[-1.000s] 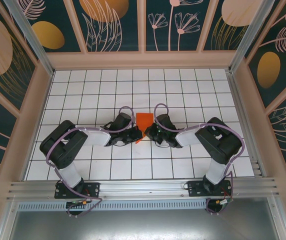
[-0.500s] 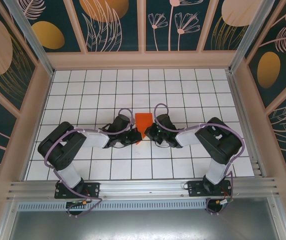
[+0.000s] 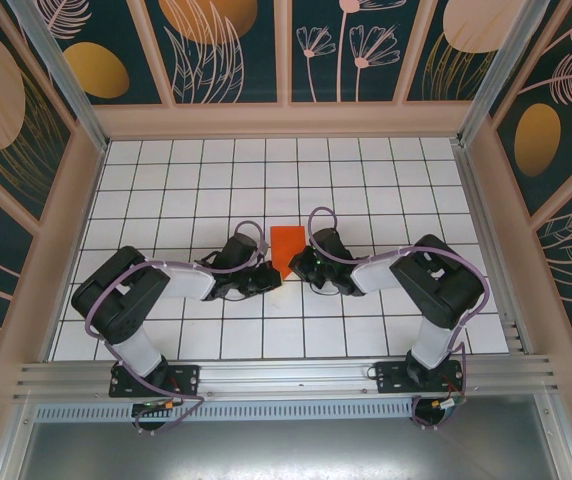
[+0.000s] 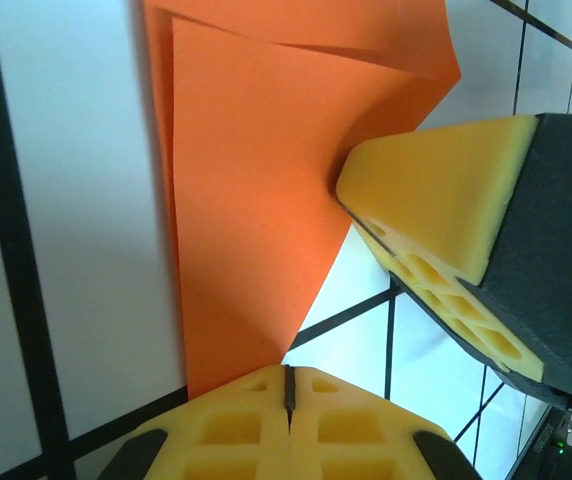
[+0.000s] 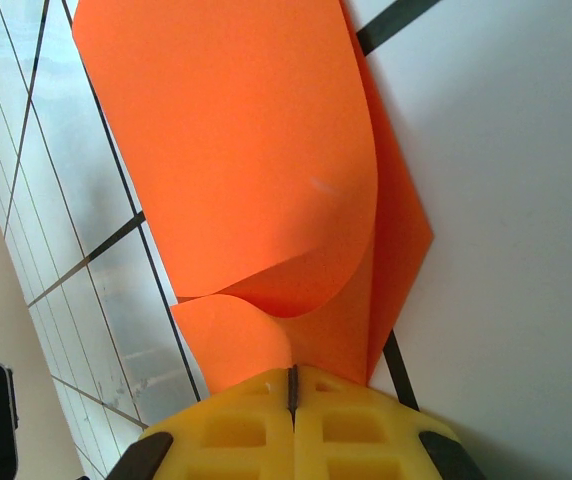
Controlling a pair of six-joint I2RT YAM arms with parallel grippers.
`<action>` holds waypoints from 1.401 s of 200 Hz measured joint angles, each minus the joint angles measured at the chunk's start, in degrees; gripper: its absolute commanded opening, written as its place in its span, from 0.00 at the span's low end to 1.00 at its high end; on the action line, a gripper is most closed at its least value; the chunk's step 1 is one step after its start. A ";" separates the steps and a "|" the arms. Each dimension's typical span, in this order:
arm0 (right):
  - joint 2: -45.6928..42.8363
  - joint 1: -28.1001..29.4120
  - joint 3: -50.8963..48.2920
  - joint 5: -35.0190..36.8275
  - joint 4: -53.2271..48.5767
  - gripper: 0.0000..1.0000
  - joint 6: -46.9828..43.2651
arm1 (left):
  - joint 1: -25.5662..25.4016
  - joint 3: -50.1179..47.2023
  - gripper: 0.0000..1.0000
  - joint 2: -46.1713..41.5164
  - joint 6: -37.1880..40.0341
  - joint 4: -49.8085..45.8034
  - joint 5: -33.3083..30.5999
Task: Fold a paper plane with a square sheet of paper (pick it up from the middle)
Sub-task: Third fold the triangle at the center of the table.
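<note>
The square sheet of paper (image 3: 286, 243) is bright orange, folded into a pointed shape on the white tiles, with its tip toward the arms. My left gripper (image 3: 272, 279) sits just left of that tip. In the left wrist view its jaws (image 4: 288, 372) are shut, with the paper (image 4: 256, 200) running flat under the fingertips. My right gripper (image 3: 300, 262) is at the paper's right edge, and its yellow fingers (image 4: 436, 200) touch that edge. In the right wrist view it (image 5: 291, 372) is shut where a curled flap of the paper (image 5: 236, 150) meets the jaws. A finished paper plane is out of view.
The white gridded table (image 3: 166, 200) runs wide on all sides of the paper. Patterned walls (image 3: 286, 60) enclose it at the back and both sides. An aluminium rail (image 3: 286, 375) carrying both arm bases crosses the near edge.
My left gripper has slid a little toward the near edge, along the paper's lower tip. The paper's tip looks shorter. The right arm has hardly moved.
</note>
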 measured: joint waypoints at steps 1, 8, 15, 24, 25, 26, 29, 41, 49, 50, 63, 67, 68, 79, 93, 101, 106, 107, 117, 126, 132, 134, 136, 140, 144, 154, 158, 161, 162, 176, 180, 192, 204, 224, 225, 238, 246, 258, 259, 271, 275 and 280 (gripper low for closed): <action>0.00 0.02 0.00 0.00 0.00 0.00 0.00 | 0.00 0.00 0.07 0.00 0.00 0.02 0.00; 0.00 0.02 -0.02 0.00 0.02 0.00 -0.02 | 0.00 -0.17 0.07 0.00 0.00 0.22 -0.02; 0.00 0.02 -0.07 0.00 0.04 0.00 0.00 | 0.00 -0.31 0.07 0.00 0.02 0.39 -0.02; 0.00 0.02 -0.11 0.00 0.09 0.00 0.00 | 0.00 -0.37 0.07 -0.02 0.02 0.42 -0.04; 0.00 0.02 -0.11 0.00 0.09 0.00 0.00 | 0.00 -0.37 0.07 -0.02 0.02 0.39 -0.07; 0.00 0.02 -0.11 0.00 0.09 0.00 0.00 | 0.00 -0.37 0.07 -0.02 0.02 0.39 -0.07; 0.00 0.02 -0.13 0.00 0.11 0.00 0.00 | 0.00 -0.37 0.07 -0.02 0.04 0.39 -0.07; 0.00 0.02 -0.15 0.00 0.17 0.00 0.00 | 0.00 -0.44 0.07 -0.02 0.07 0.37 -0.15; 0.00 0.02 -0.15 0.00 0.22 0.00 0.00 | 0.00 -0.55 0.07 -0.09 0.07 0.39 -0.24; 0.00 0.02 -0.17 -0.02 0.22 0.00 0.00 | 0.00 -0.57 0.07 -0.09 0.07 0.42 -0.26; -0.09 0.02 -0.26 0.00 0.28 0.00 0.00 | 0.00 -1.36 0.06 -0.72 0.04 0.68 -0.31; -0.11 0.02 -0.26 -0.02 0.26 0.00 0.00 | 0.00 -1.88 0.06 -1.18 0.02 0.85 -0.35; -0.11 0.02 -0.31 0.00 0.26 0.00 0.00 | 0.00 -1.97 0.06 -1.25 0.02 0.85 -0.37; -0.28 0.17 -0.57 0.00 0.37 0.00 0.07 | 0.00 -3.52 0.06 -2.91 0.00 0.79 -0.52; -0.52 0.37 -0.94 0.17 0.61 0.00 0.44 | 0.00 -5.31 0.07 -5.16 -0.02 -0.13 -0.66; -0.74 0.46 -1.27 0.22 0.83 0.00 0.90 | 0.00 -5.79 0.07 -6.49 0.00 -1.03 -0.70; -0.92 0.52 -1.55 0.26 0.96 0.00 1.11 | 0.00 -5.81 0.07 -7.17 0.00 -1.31 -0.72; -0.96 0.55 -1.62 0.28 1.03 0.00 1.20 | 0.00 -5.81 0.07 -7.26 -0.02 -1.31 -0.74; -1.33 0.83 -2.10 0.48 1.11 0.00 1.73 | 0.00 -5.77 0.07 -8.72 -0.02 -1.18 -0.96; -1.70 1.27 -2.43 0.94 1.09 0.00 2.36 | 0.00 -5.62 0.07 -9.97 -0.24 -1.11 -1.44; -1.92 1.64 -2.58 1.33 1.03 0.00 2.75 | 0.00 -5.38 0.07 -10.60 -0.37 -0.98 -2.01; -1.99 1.77 -2.62 1.42 1.01 0.00 2.89 | 0.00 -5.29 0.07 -10.73 -0.48 -0.92 -2.19; -2.01 1.84 -2.64 1.49 0.98 0.00 2.97 | 0.00 -5.22 0.07 -10.82 -0.48 -0.83 -2.29; -2.10 2.05 -2.69 1.55 0.92 0.00 3.21 | 0.00 -5.01 0.07 -10.86 -0.61 -0.59 -2.47; -2.14 2.21 -2.75 1.77 0.92 0.00 3.37 | 0.00 -4.74 0.07 -10.84 -0.68 -0.44 -2.78; -2.16 2.56 -2.78 1.97 0.90 0.00 3.91 | 0.00 -4.15 0.07 -10.49 -0.92 -0.15 -3.30; -2.16 2.62 -2.78 2.12 0.90 0.00 4.02 | 0.00 -4.00 0.07 -10.36 -0.96 -0.02 -3.39; -2.19 2.67 -2.78 2.19 0.90 0.00 4.09 | 0.00 -3.82 0.07 -10.03 -1.09 0.20 -3.52; -2.19 2.67 -2.78 2.19 0.90 0.00 4.09 | 0.00 -3.80 0.07 -9.99 -1.09 0.20 -3.52; -2.19 2.73 -2.78 2.36 0.90 0.00 4.28 | 0.00 -2.97 0.07 -8.26 -1.25 0.85 -3.54; -2.19 2.73 -2.78 2.36 0.87 0.00 4.28 | 0.00 -2.73 0.07 -7.54 -1.29 1.03 -3.52; -2.19 2.75 -2.75 2.40 0.87 0.00 4.28 | 0.00 -2.32 0.06 -5.88 -1.53 1.09 -3.48; -2.19 2.75 -2.75 2.40 0.87 0.00 4.28 | 0.00 -2.27 0.05 -4.46 -1.70 1.22 -3.26; -2.19 2.75 -2.60 2.38 0.61 0.00 4.22 | -0.02 -2.27 0.04 -2.69 -1.79 1.14 -2.64; -2.19 2.75 -2.58 2.38 0.59 0.00 4.22 | -0.02 -2.27 0.04 -2.62 -1.79 1.14 -2.60; -2.19 2.75 -2.27 2.36 0.02 0.00 3.91 | -0.07 -2.27 0.03 -2.36 -1.75 0.83 -2.36; -2.23 2.78 -2.05 2.36 -0.44 0.00 3.50 | -0.11 -2.27 0.03 -2.34 -1.73 0.63 -2.38; -2.25 2.80 -1.55 2.34 -1.27 0.00 2.10 | -0.11 -2.25 0.02 -2.34 -1.66 0.07 -2.43; -2.25 2.80 -1.53 2.34 -1.33 0.00 1.97 | -0.11 -2.25 0.02 -2.34 -1.64 0.00 -2.45; -2.38 2.93 -0.85 2.36 -2.67 0.00 -0.07 | -0.11 -1.97 0.02 -2.32 -1.25 -0.81 -2.69; -2.58 2.95 -0.68 2.36 -3.10 0.00 -1.01 | -0.11 -1.75 0.02 -2.32 -0.98 -1.29 -2.89; -2.89 2.99 -0.57 2.36 -3.69 0.00 -2.16 | -0.11 -1.49 0.01 -2.32 -0.72 -1.81 -3.08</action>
